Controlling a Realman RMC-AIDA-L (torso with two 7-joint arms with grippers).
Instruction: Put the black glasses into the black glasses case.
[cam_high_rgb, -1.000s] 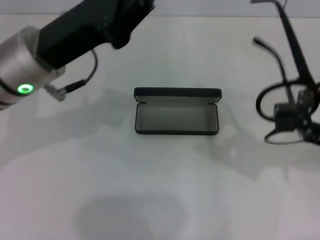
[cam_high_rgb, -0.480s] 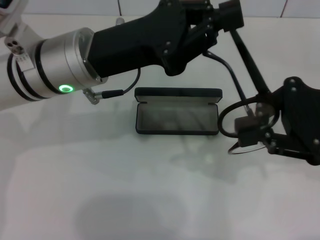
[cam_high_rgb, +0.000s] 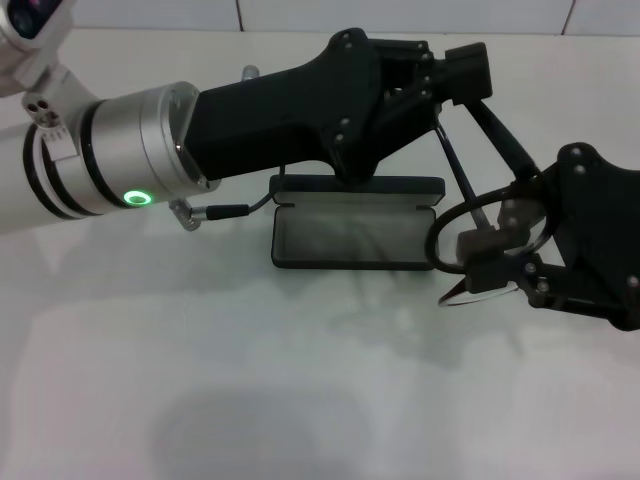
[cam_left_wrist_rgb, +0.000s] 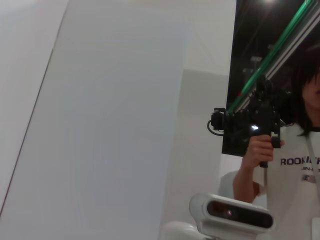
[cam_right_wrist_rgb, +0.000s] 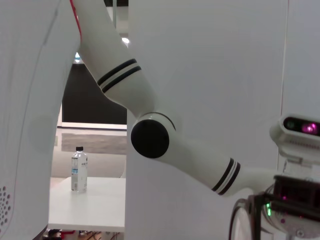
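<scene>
The black glasses (cam_high_rgb: 492, 232) are being folded above the worktop (cam_high_rgb: 300, 380), front clamped by the right gripper (cam_high_rgb: 492, 262) and a temple tip pinched by the left gripper (cam_high_rgb: 462, 72), beside the open black glasses case (cam_high_rgb: 355, 238); lowering inside is judged next.

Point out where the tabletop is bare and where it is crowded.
Bare: the near tabletop in front of the open black glasses case. Crowded: above and right of the case, where the left pincer and right pincer hold the black glasses.

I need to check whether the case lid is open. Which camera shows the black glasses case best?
The head view: the black glasses case lies open on the table, grey lining visible, partly under the left gripper. Neither wrist view shows the case at all.
</scene>
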